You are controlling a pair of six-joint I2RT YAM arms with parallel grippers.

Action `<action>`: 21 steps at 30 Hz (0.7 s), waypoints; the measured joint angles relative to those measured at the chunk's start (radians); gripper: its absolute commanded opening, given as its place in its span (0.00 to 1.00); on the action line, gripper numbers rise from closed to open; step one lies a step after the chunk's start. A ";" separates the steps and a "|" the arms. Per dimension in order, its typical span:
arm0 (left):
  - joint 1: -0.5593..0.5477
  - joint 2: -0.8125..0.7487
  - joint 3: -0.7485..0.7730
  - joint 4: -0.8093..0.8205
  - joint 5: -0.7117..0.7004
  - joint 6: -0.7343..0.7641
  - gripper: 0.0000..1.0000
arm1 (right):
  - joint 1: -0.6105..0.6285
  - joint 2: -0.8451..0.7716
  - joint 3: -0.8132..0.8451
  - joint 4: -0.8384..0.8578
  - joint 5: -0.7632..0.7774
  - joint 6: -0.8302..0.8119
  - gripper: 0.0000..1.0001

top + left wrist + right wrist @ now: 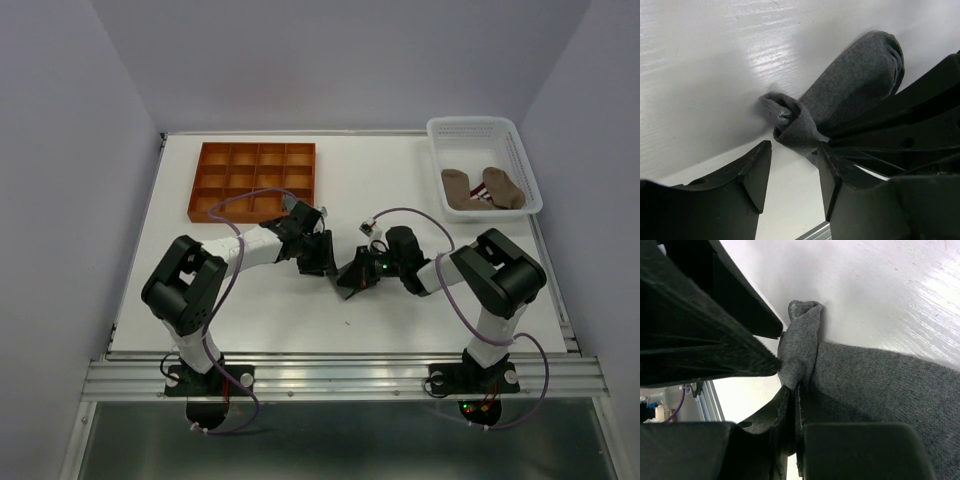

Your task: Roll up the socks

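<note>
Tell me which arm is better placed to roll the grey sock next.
Likely right: the right gripper pinches the rolled end of the grey sock; the left gripper is open near it.

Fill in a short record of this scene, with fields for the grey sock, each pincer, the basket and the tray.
grey sock: one end folded into a small roll, the rest lying out
left pincer: open, at the rolled end
right pincer: shut on the rolled end
basket: white, far right corner, holds tan socks
tray: orange, gridded, far left
</note>
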 measured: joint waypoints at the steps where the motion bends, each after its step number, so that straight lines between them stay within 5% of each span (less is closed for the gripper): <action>1: 0.000 0.005 0.000 0.005 0.000 0.000 0.49 | -0.002 0.000 -0.001 0.001 -0.002 0.000 0.08; 9: -0.002 0.057 0.000 0.038 0.003 -0.012 0.43 | -0.007 0.001 -0.003 0.002 -0.007 0.004 0.13; 15: -0.019 0.064 0.015 0.029 -0.041 -0.038 0.40 | -0.007 0.001 0.001 -0.014 0.000 -0.004 0.32; 21: -0.036 0.072 0.027 0.019 -0.085 -0.063 0.34 | -0.007 -0.119 0.047 -0.240 0.109 -0.111 0.41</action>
